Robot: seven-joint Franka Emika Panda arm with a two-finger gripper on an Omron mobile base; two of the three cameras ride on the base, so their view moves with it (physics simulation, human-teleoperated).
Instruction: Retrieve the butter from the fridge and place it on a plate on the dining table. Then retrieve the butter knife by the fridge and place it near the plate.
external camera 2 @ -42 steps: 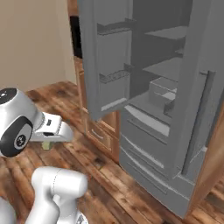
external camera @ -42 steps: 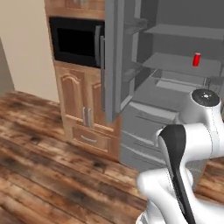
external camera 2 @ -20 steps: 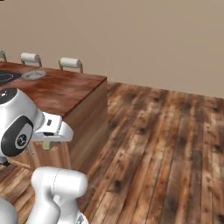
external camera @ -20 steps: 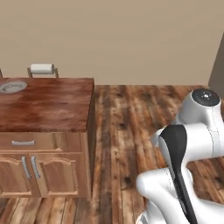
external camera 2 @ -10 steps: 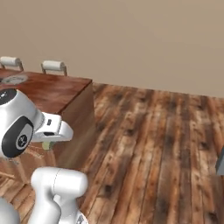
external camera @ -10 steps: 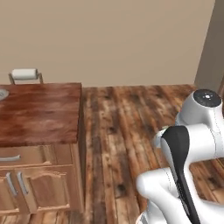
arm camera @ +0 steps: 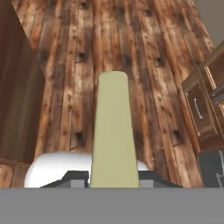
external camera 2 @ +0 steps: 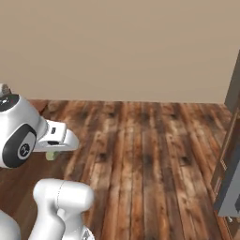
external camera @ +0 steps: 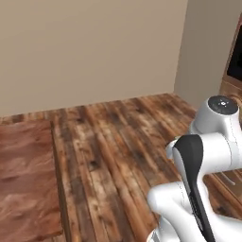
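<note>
My gripper (arm camera: 113, 176) is shut on the butter (arm camera: 113, 131), a pale yellow stick that juts forward from between the fingers, over the plank floor. In the right base view the butter (external camera 2: 52, 155) peeks out pale under the white hand, held at mid height to the left. A corner of the reddish-brown dining table (external camera: 23, 179) lies at the lower left, and its dark side (arm camera: 15, 100) runs along the left of the hand view. A grey edge of the fridge (external camera 2: 228, 185) stands at the far right. The plate and the butter knife are out of view.
A beige wall (external camera: 90, 47) closes the room ahead, with wide wooden floor (external camera: 118, 142) in front of it. A wood cabinet with a black microwave (external camera: 235, 61) stands at the right, and its panelled drawers (arm camera: 201, 109) show to the right below the hand.
The whole picture has swept sideways, so the base has turned: fridge slid away to the right, then table, stools and plate slid away to the left. The butter stays in the gripper.
</note>
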